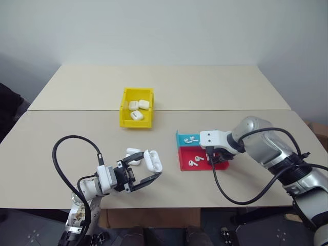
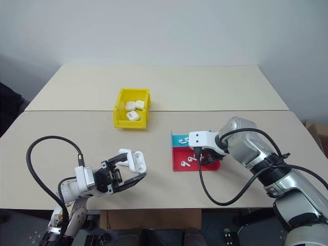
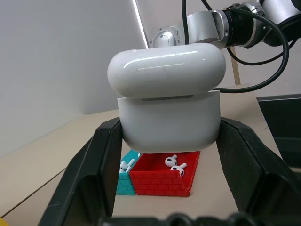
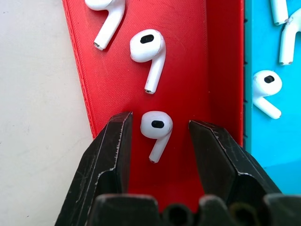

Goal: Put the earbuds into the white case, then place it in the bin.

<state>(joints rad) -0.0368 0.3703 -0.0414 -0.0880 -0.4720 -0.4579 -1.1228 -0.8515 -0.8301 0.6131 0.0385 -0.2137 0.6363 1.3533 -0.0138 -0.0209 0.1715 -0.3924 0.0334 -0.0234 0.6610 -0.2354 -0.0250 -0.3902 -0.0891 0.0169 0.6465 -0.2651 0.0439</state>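
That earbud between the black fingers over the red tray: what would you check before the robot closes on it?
1. Earbud sits between the right gripper's fingers: ok.
2. Fingers open, a gap on each side of the earbud: ok.
3. Neighbouring earbud is outside the fingers: ok.
4. Finger clears the red tray's wall: cannot tell, it looks very close.
5. White case is gripped by the left gripper, ready to receive: ok.
6. Case lid is open: ok in the head views.
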